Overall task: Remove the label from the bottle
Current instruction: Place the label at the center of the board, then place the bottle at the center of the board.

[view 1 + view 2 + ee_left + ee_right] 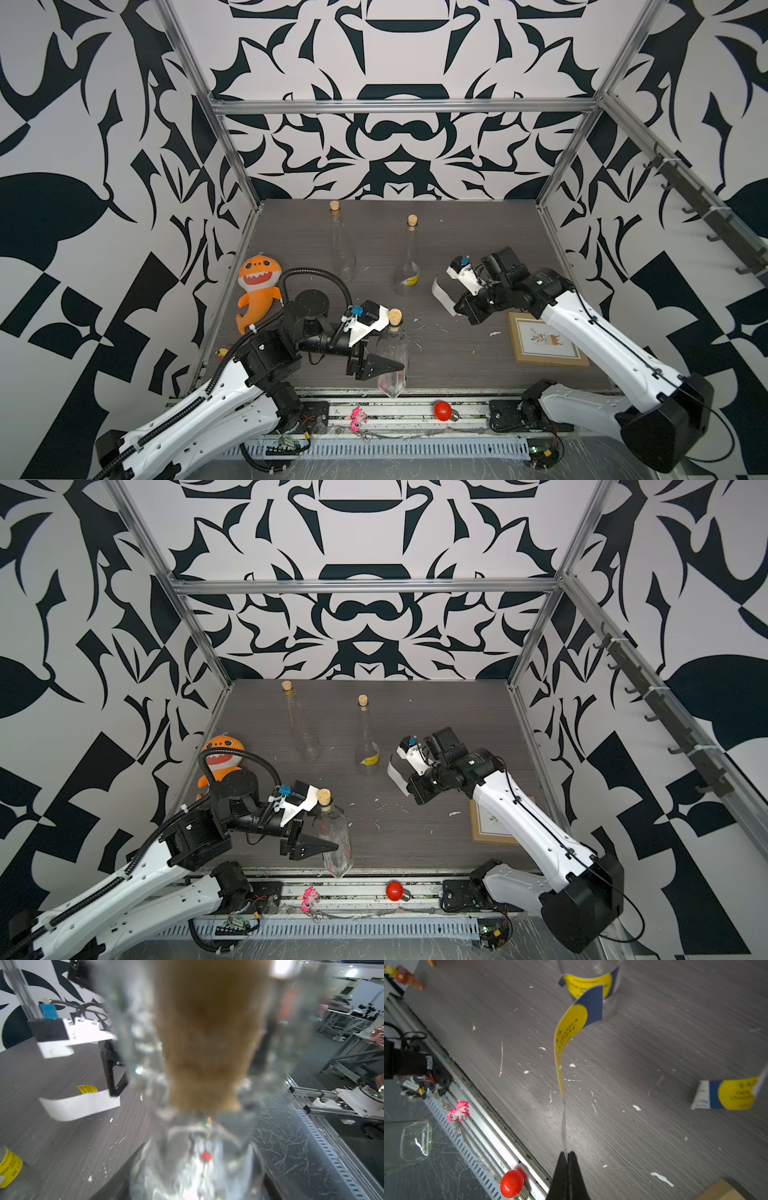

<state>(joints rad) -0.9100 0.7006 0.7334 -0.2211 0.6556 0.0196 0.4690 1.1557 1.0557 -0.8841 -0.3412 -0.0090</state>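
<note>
The left tool (392, 359) has its black jaws part-way apart and clamped across the body of a clear corked glass bottle (395, 340). It holds the bottle tilted at the front edge of the dark grey wood-grain bench (457, 232), with the base out over the metal rail. In the left wrist view the bottle's cork fills the middle of the frame, blurred.

The right tool (568, 1157) is pinched fully closed on one end of a long paper label (572, 1022), white on the back, yellow and blue on the printed face. The strip curls free in the air over the bench's right half and, in both top views, stands apart from every bottle.

Near the back of the bench a tall slim clear bottle (343, 253) and a second corked bottle with a yellow sticker (406, 272) stand upright. The sticker sits near the base of that bottle, which is the one nearest the label.

An orange shark plush toy (255, 286) lies at the bench's left edge, and a wooden-framed picture (548, 340) lies flat under the right arm
</note>
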